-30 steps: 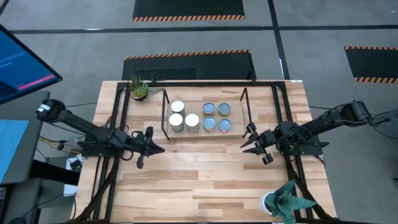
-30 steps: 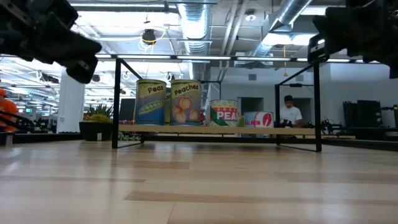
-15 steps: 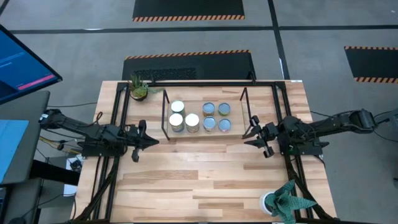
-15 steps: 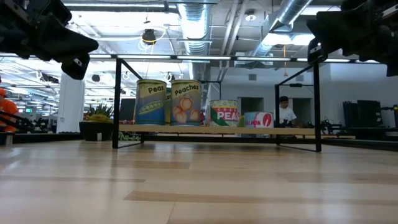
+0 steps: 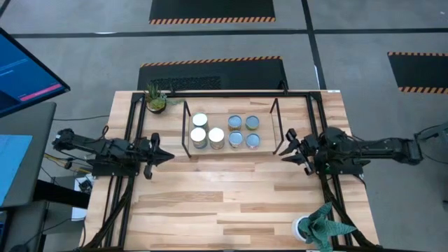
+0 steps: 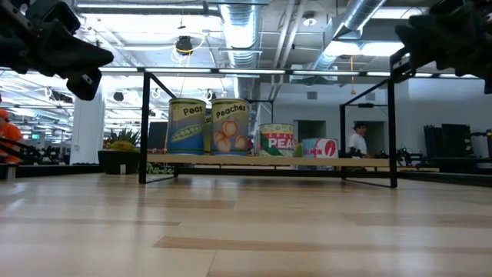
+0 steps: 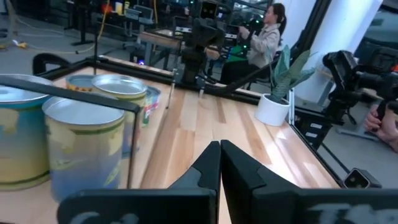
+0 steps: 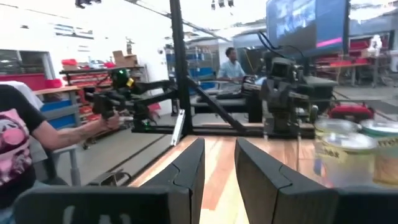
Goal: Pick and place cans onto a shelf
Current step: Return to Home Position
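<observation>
Seven cans (image 5: 216, 136) all stand on the shelf (image 5: 218, 114), which sits toward 12 o'clock of the tabletop (image 5: 224, 203): three white-topped at its 9 o'clock end, four silvery-blue toward 3 o'clock. The low view shows the Peas can (image 6: 187, 125) and Peaches can (image 6: 229, 125) tall and upright, the salmon can (image 6: 319, 148) squat beside them. No can lies on the bare wood. At 9 o'clock of the shelf, well clear, the left claw (image 5: 168, 155) is empty with its fingers pressed together. At 3 o'clock, just beside the shelf's end rods, the right claw (image 5: 287, 151) is also empty, its fingers narrowly parted. Judgement: placing looks finished and only the pull-back to rest is left. Main risk is on the right, where any swing toward 9 o'clock could clip the thin rods, jolt the light rack and topple the tall cans. The potted plant (image 5: 318, 225) at 5 o'clock lies under a low sweep. A person (image 8: 18, 137) shows beyond the tabletop; how close, I cannot tell.
</observation>
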`<state>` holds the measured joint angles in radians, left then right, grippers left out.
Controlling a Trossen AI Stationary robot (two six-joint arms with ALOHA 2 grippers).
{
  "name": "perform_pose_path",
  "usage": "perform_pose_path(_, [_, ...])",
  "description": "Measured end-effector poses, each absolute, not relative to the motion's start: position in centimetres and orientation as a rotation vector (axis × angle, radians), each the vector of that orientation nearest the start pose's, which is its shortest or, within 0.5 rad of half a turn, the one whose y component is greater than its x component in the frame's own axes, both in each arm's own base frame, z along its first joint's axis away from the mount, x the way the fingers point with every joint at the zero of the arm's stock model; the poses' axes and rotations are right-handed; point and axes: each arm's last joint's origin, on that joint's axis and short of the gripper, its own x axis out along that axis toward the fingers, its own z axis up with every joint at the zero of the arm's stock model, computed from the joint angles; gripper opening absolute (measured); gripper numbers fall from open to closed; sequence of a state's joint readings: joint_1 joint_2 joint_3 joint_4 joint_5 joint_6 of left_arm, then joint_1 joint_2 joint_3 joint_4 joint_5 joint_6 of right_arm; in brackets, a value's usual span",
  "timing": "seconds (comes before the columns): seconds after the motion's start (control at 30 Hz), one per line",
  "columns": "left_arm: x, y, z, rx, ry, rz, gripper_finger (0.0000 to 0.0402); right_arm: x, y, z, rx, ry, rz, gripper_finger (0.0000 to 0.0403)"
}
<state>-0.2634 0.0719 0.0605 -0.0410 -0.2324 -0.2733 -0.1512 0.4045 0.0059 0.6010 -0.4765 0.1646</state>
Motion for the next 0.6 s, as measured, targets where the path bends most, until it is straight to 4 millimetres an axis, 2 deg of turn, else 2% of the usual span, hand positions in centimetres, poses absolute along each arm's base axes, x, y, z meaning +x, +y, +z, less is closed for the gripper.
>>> perform_pose_path(0.27, [9.1, -1.7, 17.4, -0.256, 0.06, -0.01, 0.0, 10.9, -0.9, 17.7, 0.151, -0.066, 0.273, 0.0113])
perform_pose_path(0.6, [9.1, -1.7, 17.4, -0.277, 0.069, -0.01, 0.0, 9.9, -1.2, 17.3, 0.19, -0.027, 0.222, 0.0113])
